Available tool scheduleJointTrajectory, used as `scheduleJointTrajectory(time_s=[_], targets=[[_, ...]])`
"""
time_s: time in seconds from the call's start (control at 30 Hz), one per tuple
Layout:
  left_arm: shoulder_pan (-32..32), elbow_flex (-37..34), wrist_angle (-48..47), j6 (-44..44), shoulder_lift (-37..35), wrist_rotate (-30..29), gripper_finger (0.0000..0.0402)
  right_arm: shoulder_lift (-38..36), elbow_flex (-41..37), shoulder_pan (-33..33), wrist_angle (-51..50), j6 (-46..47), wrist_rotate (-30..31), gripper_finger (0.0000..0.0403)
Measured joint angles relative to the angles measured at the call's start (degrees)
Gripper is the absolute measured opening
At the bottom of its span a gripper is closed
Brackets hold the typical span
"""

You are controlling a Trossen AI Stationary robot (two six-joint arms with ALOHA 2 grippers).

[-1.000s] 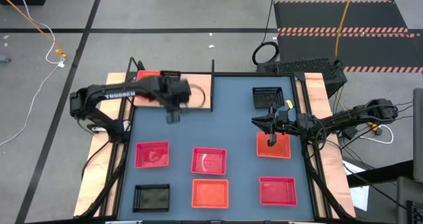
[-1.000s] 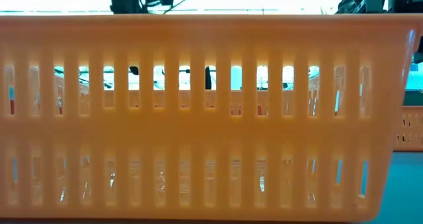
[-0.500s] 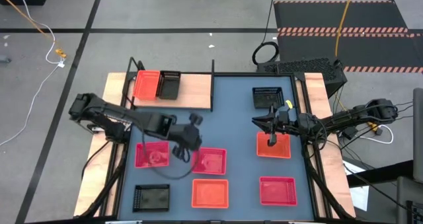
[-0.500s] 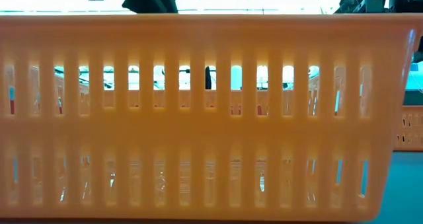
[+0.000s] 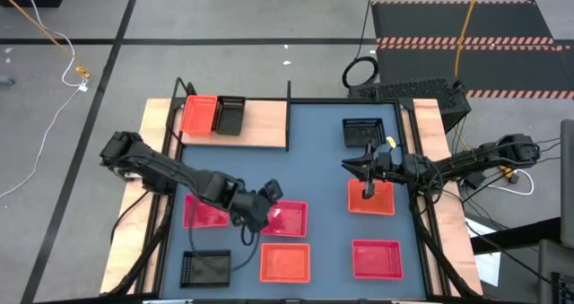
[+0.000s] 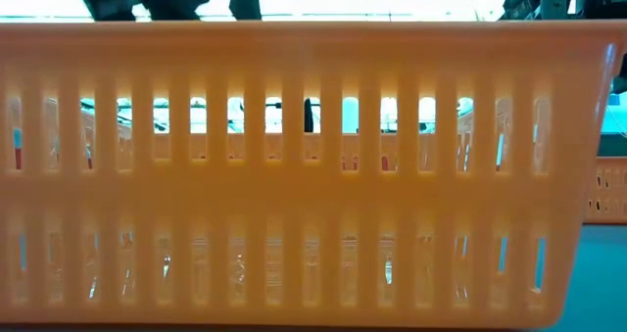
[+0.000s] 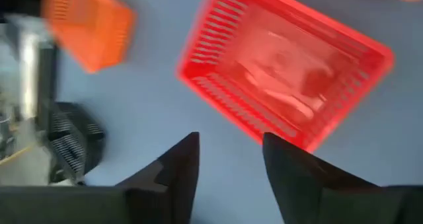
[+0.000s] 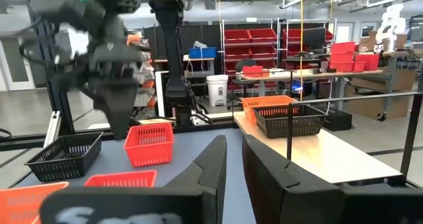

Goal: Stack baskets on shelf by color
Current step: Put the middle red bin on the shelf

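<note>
Baskets' look: small shallow rectangular plastic tubs with slotted, mesh-like walls.
Count: nine in the high view — three orange, three pink-red, three black.
Shelf (image 5: 260, 123): light-wood board with thin black posts at the counter's far left corner; it carries one orange basket (image 5: 198, 116) and one black basket (image 5: 230, 115) side by side.
Counter (image 5: 314, 160): seven baskets, spread from the far right to the near edge.
Left tool (image 5: 261, 207): open, empty, over the pink-red basket (image 5: 285, 219) at mid-counter.
Right tool (image 5: 367, 190): narrow gap between fingers, nothing held, above an orange basket (image 5: 372, 199) on the right side.
</note>
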Motion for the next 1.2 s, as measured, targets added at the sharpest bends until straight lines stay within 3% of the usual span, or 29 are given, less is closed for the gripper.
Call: scheduleJointTrajectory(time_s=[0.13, 0.3, 0.53, 0.97, 1.2], targets=[[-1.56, 0.00, -2.62, 2.82, 2.84, -1.76, 0.0208, 0.04, 0.00, 0.00, -0.34, 0.27, -0.02, 0.0045], [-3.16, 0.00, -8.00, 5.86, 3.43, -3.95, 0.0211, 0.13, 0.00, 0.00, -0.37, -0.46, -0.02, 0.0045], [-3.32, 0.09, -7.89, 4.91, 5.05, 0.91, 0.0188, 0.15, 0.00, 0.00, -0.37, -0.93, -0.04, 0.0045], [-2.01, -0.02, -7.41, 8.40, 10.08, -0.34, 0.0171, 1.01, 0.00, 0.00, 0.77, -0.54, -0.15, 0.0045], [0.35, 0.00, -0.94, 6.28, 10.07, 7.17, 0.0117, 1.03, 0.00, 0.02, -0.03, -0.19, -0.15, 0.0045]])
